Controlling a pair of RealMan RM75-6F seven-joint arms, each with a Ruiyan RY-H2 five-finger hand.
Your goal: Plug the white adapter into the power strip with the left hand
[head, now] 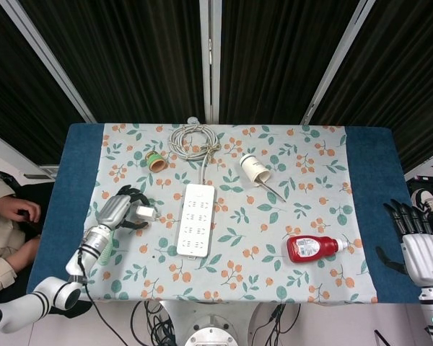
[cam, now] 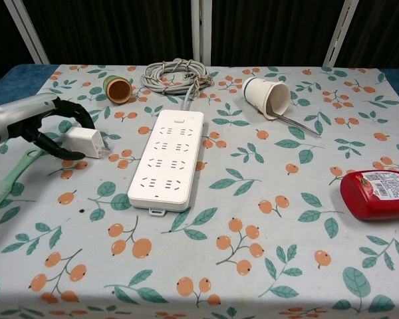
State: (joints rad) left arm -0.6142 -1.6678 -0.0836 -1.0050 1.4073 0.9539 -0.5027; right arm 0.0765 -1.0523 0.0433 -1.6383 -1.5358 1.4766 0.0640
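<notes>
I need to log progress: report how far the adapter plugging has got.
Nothing is plugged in yet: every socket on the power strip is empty. In hand: the left hand curls around the white adapter, which sits on the cloth; a firm grip is unclear. Left: lifting, carrying to the strip, inserting.

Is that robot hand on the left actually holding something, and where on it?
Left robot hand has fingers around the small white adapter block; a firm grip cannot be told.
</notes>
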